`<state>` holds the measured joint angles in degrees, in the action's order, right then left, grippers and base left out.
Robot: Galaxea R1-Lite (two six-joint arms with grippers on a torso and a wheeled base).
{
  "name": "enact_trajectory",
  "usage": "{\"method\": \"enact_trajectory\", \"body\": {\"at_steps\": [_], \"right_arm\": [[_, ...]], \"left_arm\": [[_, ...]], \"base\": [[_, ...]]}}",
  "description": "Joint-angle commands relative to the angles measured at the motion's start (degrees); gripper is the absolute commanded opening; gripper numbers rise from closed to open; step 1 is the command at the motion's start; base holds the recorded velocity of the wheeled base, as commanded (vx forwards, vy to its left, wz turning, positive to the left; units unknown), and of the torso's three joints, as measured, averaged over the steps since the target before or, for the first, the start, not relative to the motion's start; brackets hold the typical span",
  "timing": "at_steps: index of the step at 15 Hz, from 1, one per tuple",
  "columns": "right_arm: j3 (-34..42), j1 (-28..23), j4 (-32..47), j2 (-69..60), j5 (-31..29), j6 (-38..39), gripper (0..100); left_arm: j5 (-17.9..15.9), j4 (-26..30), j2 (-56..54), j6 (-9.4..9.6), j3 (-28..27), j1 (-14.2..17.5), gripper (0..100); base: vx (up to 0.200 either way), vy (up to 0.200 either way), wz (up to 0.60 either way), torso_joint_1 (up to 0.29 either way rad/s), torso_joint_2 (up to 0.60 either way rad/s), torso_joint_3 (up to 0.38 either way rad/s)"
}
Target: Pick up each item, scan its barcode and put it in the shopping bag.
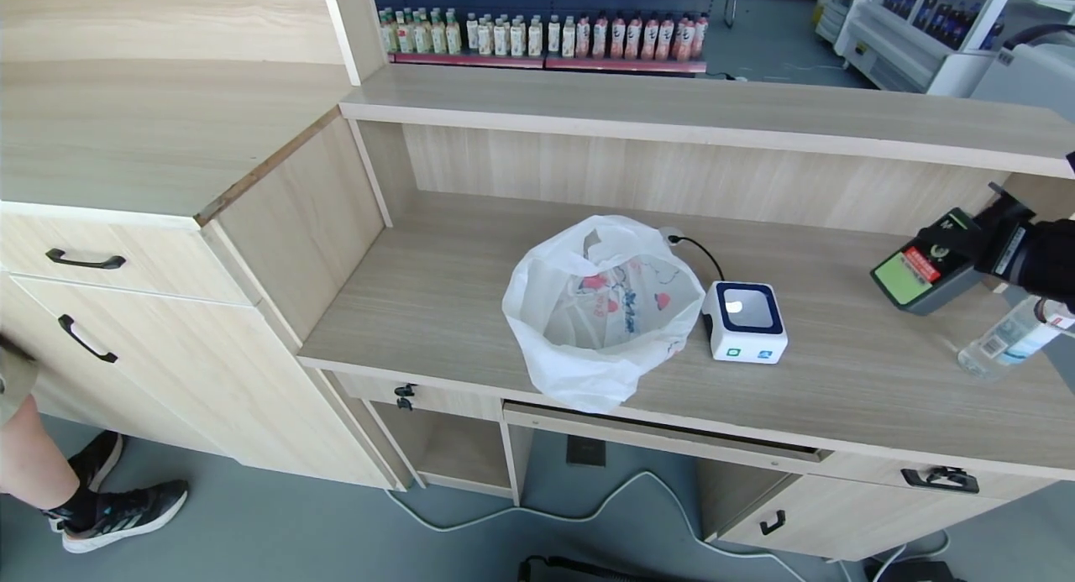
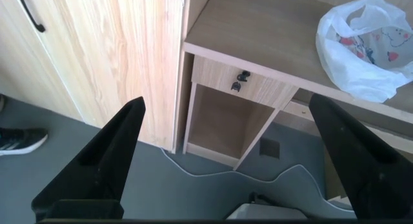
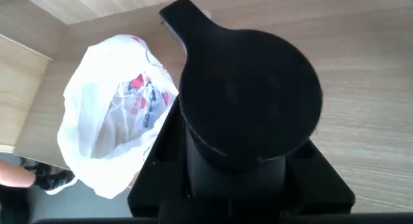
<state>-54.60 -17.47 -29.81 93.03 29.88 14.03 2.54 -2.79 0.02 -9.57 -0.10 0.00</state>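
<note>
One white shopping bag (image 1: 537,313); one little barcode scanner (image 1: 746,320) with its one cable (image 1: 699,250); one clear plastic bottle (image 1: 1008,340); one dark box (image 1: 920,273), green label.

Before us the shopping bag (image 1: 600,309) sits on the counter (image 1: 840,389), with the barcode scanner (image 1: 746,322) just beside it on the right. Farther right, our right gripper (image 1: 970,242) holds a box (image 1: 920,273) above the counter, and a bottle (image 1: 1008,340) stands below it, nearer us.

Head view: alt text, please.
Right tool holds a dark box over the counter, at its right end. An open white bag sits mid-counter, a scanner beside it, a clear bottle standing near the box.
</note>
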Motion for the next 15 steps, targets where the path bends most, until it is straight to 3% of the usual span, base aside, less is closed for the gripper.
{"method": "enact_trajectory", "body": {"at_steps": [1, 7, 15], "right_arm": [[-4.3, 3.6, -2.4, 8.5, 0.1, 6.4, 0], [-7.0, 9.3, -3.3, 14.2, -0.2, 6.4, 0], [-8.3, 11.8, -5.5, 19.5, -2.8, -2.3, 0]], "left_arm": [[0.0, 0.0, 0.0, -0.01, 0.0, 0.0, 100], [0.1, 0.0, 0.0, -0.01, 0.0, 0.0, 100], [0.0, 0.0, 0.0, -0.01, -0.1, 0.0, 100]], "base": [[0.000, 0.000, 0.00, 0.000, 0.00, 0.000], [0.000, 0.000, 0.00, 0.000, 0.00, 0.000], [0.000, 0.000, 0.00, 0.000, 0.00, 0.000]]}}
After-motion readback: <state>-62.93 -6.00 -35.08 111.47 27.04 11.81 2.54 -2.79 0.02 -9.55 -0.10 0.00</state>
